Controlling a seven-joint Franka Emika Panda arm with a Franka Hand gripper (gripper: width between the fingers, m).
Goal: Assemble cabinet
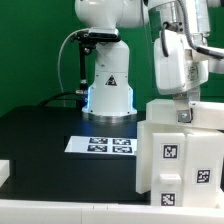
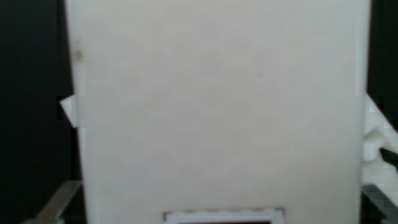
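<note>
I'm looking at the cabinet (image 1: pixel 180 150) at about 4 o'clock in the exterior view: a tall white box, upright, with tagged white faces toward the camera. It stands on the black table (image 1: pixel 45 140), near the front edge. The marker board (image 1: pixel 105 146) lies flat at about 6 o'clock from frame centre, just off the cabinet's side toward the exterior view's left, not touching as far as I can tell.

Gripper (image 1: pixel 184 112) sits at 12 o'clock from the cabinet, right at its top edge, arm coming down from above. In the wrist view the cabinet (image 2: pixel 214 100) fills the middle as one long white panel, long axis running up and down the picture, a tag just showing at the bottom edge. Dark finger (image 2: pixel 57 205) shows on one side of the panel and a paler bit on the other, so the jaws straddle the panel, spread wide.

Whether the pads actually press the walls I can't tell, the wrist picture is soft and the exterior view shows just one fingertip, in front of the top piece. My read: claw is centred over the box, axis vertical, so the next move is straight along that axis, no sideways correction needed
</note>
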